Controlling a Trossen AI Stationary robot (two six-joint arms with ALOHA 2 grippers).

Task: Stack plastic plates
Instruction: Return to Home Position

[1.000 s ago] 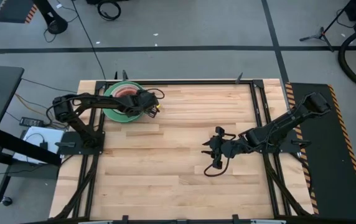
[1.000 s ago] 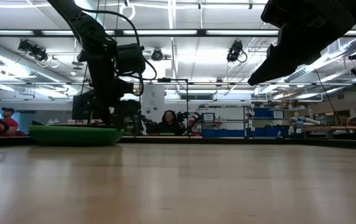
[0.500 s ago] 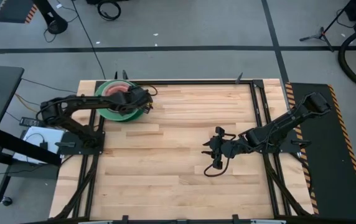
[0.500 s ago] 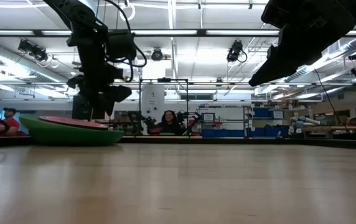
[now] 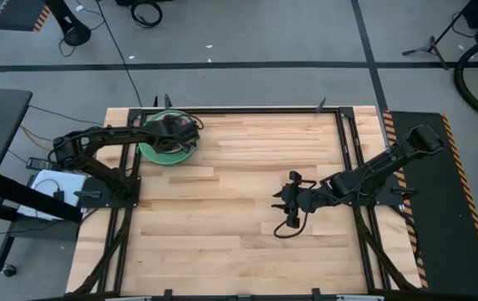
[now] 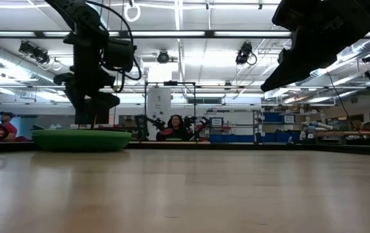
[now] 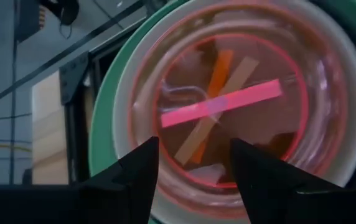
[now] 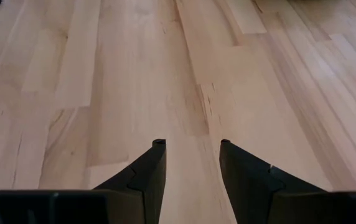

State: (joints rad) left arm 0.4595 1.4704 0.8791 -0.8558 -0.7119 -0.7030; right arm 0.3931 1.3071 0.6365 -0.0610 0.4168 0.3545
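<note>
From above, the stack of plates (image 5: 162,152) sat at the worktop's (image 5: 222,242) far left corner. The left pincer (image 5: 178,127) was over it, and the right pincer (image 5: 287,205) hung well apart above bare wood toward the right side. At table height, a wide green plate (image 6: 81,140) lay lowest, the left pincer just above the stack. The left wrist view showed its fingers (image 7: 142,163) spread, holding nothing, over a translucent red plate (image 7: 259,124) nested in a white plate (image 7: 121,112). The right wrist view showed that pincer's fingers (image 8: 150,168) likewise spread and empty.
</note>
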